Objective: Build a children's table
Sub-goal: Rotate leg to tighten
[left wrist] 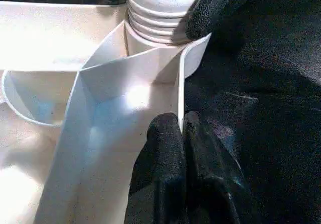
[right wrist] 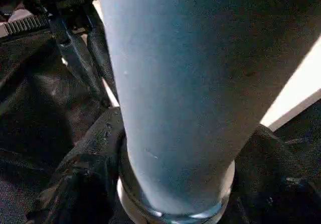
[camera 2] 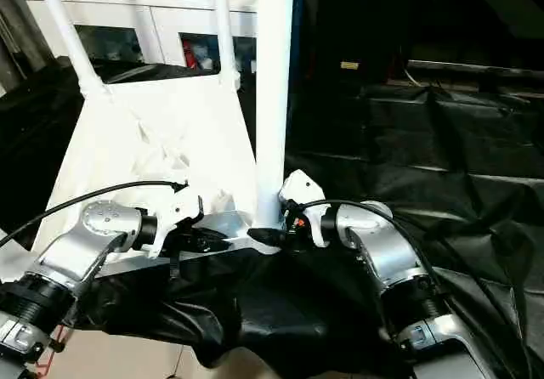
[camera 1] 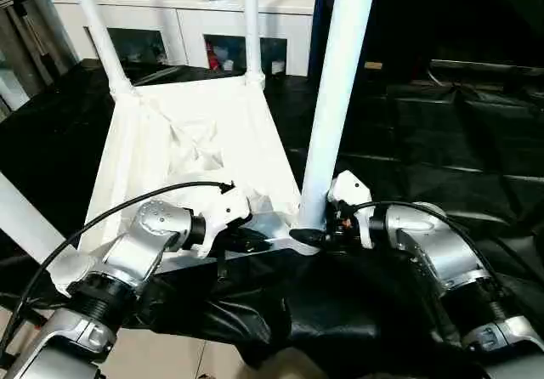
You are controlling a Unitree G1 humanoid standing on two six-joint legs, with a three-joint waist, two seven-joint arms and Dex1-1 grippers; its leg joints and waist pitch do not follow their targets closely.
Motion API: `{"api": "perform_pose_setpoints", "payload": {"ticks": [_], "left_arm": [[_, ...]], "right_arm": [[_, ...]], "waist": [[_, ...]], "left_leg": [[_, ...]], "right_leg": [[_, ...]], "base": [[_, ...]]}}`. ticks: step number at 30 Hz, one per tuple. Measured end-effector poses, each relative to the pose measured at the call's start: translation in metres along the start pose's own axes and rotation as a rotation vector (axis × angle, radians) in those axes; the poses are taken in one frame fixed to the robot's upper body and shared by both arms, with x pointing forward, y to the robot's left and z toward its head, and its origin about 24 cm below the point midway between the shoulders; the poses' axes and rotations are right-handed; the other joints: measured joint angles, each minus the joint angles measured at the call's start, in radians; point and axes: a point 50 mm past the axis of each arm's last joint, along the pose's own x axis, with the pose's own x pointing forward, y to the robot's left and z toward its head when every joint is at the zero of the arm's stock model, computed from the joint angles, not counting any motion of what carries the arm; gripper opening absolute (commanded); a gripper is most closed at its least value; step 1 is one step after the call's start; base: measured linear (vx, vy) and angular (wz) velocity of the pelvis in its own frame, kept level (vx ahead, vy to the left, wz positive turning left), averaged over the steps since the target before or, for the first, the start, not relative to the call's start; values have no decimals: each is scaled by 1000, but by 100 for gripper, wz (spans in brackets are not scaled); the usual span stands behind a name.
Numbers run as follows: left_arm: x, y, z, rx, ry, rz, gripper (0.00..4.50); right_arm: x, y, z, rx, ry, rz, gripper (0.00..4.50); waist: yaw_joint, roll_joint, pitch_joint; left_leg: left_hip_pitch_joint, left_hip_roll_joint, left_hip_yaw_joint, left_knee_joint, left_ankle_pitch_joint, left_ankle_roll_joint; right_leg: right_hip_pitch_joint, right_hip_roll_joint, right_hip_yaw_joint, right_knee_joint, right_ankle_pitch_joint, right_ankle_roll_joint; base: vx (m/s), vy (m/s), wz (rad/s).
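Our left gripper (left wrist: 181, 133) pinches the upturned tabletop's (camera 1: 204, 132) near rim, steadying it on the bench. Our right gripper (camera 1: 316, 234) straddles the near-right leg (camera 1: 336, 98) at its socket, probably to screw it in; we cannot tell whether it grips yet.

Glossy white plastic tabletop (camera 1: 195, 141), legs (camera 1: 340, 98)

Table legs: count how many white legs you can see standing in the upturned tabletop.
3. Two at the far corners, and one at the near right corner. A white bar at the left edge may be a fourth.
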Motion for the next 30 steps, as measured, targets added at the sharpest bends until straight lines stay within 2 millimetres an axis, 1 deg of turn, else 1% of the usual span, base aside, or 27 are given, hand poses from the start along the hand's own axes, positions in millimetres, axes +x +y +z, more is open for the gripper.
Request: {"api": "perform_pose_setpoints", "payload": {"ticks": [5, 8, 10, 13, 14, 18, 19, 20, 23, 24, 26, 29, 30], "left_arm": [[-1, 2, -2, -20, -5, 29, 0], [5, 9, 0, -44, -24, 112, 0], [13, 14, 4, -55, -27, 165, 0], [22, 19, 9, -70, -31, 218, 0], [26, 21, 11, -91, -40, 244, 0], [38, 24, 19, -119, -48, 300, 0], [40, 24, 20, -121, -51, 308, 0], [42, 24, 21, -122, -54, 312, 0], [42, 24, 22, -122, -56, 317, 0], [42, 24, 22, -121, -56, 317, 0], [41, 24, 21, -114, -58, 311, 0], [39, 24, 20, -108, -57, 301, 0], [37, 24, 19, -101, -56, 293, 0]], "right_arm": [[7, -1, -1, 15, -22, -33, 270], [13, -9, -2, 52, -32, -149, 269], [21, -13, -1, 95, -56, -241, 269], [25, -19, -1, 140, -73, -350, 269], [29, -21, 0, 162, -80, -400, 269], [37, -29, 4, 192, -72, -502, 269], [37, -30, 4, 193, -70, -511, 325], [37, -31, 5, 197, -70, -515, 339], [39, -30, 6, 214, -83, -511, 348], [38, -30, 6, 222, -88, -507, 375], [37, -29, 7, 224, -94, -488, 383], [36, -28, 7, 211, -96, -453, 422], [34, -27, 6, 194, -87, -427, 422]], "waist": [[-7, 0, 0], [-9, 0, 0], [-10, -1, 0], [-9, -1, 1], [-10, -1, 0], [-9, 0, 0], [-9, 0, 0], [-8, 0, -1], [-8, 1, -2], [-7, 2, -2], [-7, 2, -2], [-8, 2, -2], [-8, 2, -2]], "left_leg": [[0, 0, 0, 0, 0, 0], [1, 0, 0, 0, 0, 0], [4, -1, -1, 0, 0, 0], [4, -1, -2, 0, 0, 0], [5, -1, -1, 0, 0, 0], [5, -1, -1, 0, 0, 0], [5, -1, -1, -1, 0, 0], [5, -1, -1, -1, 0, 0], [4, -1, -1, -2, 0, 0], [4, -1, -1, -2, 0, 0], [5, -1, -1, -4, 0, 0], [4, -1, -1, -7, 0, 0], [4, -1, -1, -10, 0, 0]], "right_leg": [[1, 0, 0, 0, 0, 0], [0, 0, 0, -1, -1, 2], [0, 0, 0, -1, -1, 2], [0, 0, 0, -2, -1, 2], [0, 0, 0, -2, -1, 2], [0, 0, 0, -2, -1, 2], [0, 0, 0, -2, -1, 2], [0, 0, 0, -2, -1, 2], [1, -1, 0, -2, -1, 1], [1, -1, 0, -2, 0, 1], [0, -1, 0, -3, 0, 1], [0, -1, -1, -3, -1, 1], [0, -1, -1, -3, -1, 2]], "base": [[0, 0, 0], [0, 0, 0], [0, 0, 0], [0, 0, 0], [0, 0, 0], [0, 0, 0], [0, 0, 0], [0, 0, 0], [0, 0, 0], [0, 0, 0], [0, 0, 0], [0, 0, 0], [0, 0, 0]]}}
